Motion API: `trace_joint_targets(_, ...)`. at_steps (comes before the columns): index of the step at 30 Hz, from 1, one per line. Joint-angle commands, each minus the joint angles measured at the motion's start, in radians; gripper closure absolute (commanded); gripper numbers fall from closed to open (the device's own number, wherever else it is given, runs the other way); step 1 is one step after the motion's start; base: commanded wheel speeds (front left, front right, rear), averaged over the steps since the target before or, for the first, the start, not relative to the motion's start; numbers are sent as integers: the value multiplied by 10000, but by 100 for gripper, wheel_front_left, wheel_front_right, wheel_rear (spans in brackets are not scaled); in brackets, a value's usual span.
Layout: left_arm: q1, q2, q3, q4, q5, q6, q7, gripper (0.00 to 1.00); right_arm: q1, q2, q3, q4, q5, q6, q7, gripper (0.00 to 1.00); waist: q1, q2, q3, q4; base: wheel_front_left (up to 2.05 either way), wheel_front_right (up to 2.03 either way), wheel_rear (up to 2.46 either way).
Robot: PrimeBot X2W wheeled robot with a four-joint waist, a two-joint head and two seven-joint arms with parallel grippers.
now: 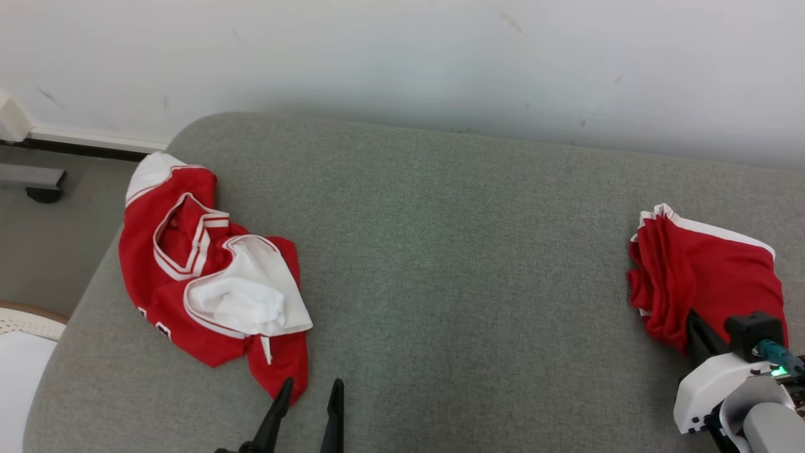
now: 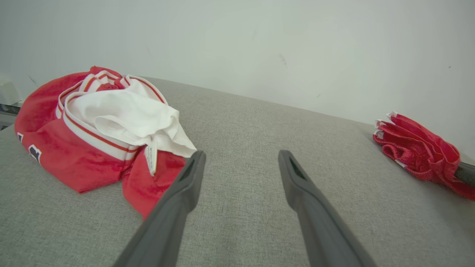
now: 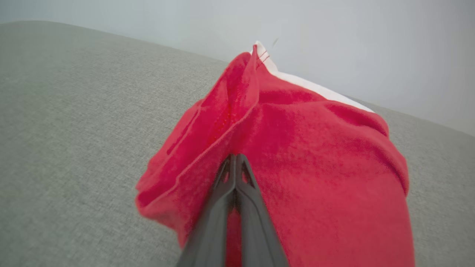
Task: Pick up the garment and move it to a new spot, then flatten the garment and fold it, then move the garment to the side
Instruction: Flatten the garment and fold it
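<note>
A red garment (image 1: 704, 277) with a white edge lies bunched at the right end of the grey couch seat (image 1: 453, 264). My right gripper (image 1: 695, 324) is shut on its near edge. In the right wrist view the fingertips (image 3: 235, 159) press together with the red garment (image 3: 297, 155) pinched between them. The same bundle (image 2: 419, 152) shows far right in the left wrist view. A second red and white jersey (image 1: 207, 277) lies crumpled at the left. My left gripper (image 1: 312, 385) stands open just right of the jersey's lower corner, holding nothing; its open fingers (image 2: 241, 155) frame bare seat beside the jersey (image 2: 96, 126).
A white wall (image 1: 440, 56) runs behind the seat. The seat's rounded left edge drops to the floor (image 1: 44, 251), where a dark caster foot (image 1: 38, 182) stands. A white woven-edged object (image 1: 19, 352) sits at the lower left.
</note>
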Motion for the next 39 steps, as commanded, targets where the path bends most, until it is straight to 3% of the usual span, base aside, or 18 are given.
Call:
trace_joint_targets(1,-109,33,-18,40,-131,26,-2,0,-127,77,233,72,65,-2,-49,100,-1,0,-35,23,0,0,0)
trace_joint_targets(7,-24,35,-46,45,-210,90,-2,0,-151,165,1311,341,118,-2,35,100,-1,0,-173,60,0,0,0)
trace_joint_targets(20,84,35,-136,26,-315,171,-2,0,-301,471,2380,501,9,-2,-249,100,-1,0,-361,-278,0,0,0)
trace_joint_targets(27,295,35,-36,109,-342,178,-2,0,99,589,2794,261,333,-2,-394,100,-1,0,-743,-476,0,0,0)
trace_joint_targets(32,579,33,192,166,-224,150,-2,0,894,160,2501,-523,726,-2,-479,100,-1,0,-1297,-707,0,0,0)
trace_joint_targets(35,658,33,356,141,-75,108,-2,0,1518,-190,1996,-1215,792,-2,-485,75,-1,0,-1453,-858,0,0,0)
trace_joint_targets(36,676,33,404,139,2,57,-2,0,1746,-306,1740,-1546,811,-2,-488,63,-1,0,-1499,-904,0,0,0)
trace_joint_targets(37,714,33,455,152,40,34,-2,0,1987,-417,1480,-1914,760,-2,-491,43,-1,0,-1538,-955,0,0,0)
trace_joint_targets(38,747,35,521,173,71,26,-2,0,2278,-528,1227,-2275,663,-2,-487,0,-1,0,-1575,-1010,0,0,0)
trace_joint_targets(39,774,35,597,201,106,-8,-2,0,2609,-606,963,-2601,605,-2,-487,0,-1,0,-1613,-1059,0,0,0)
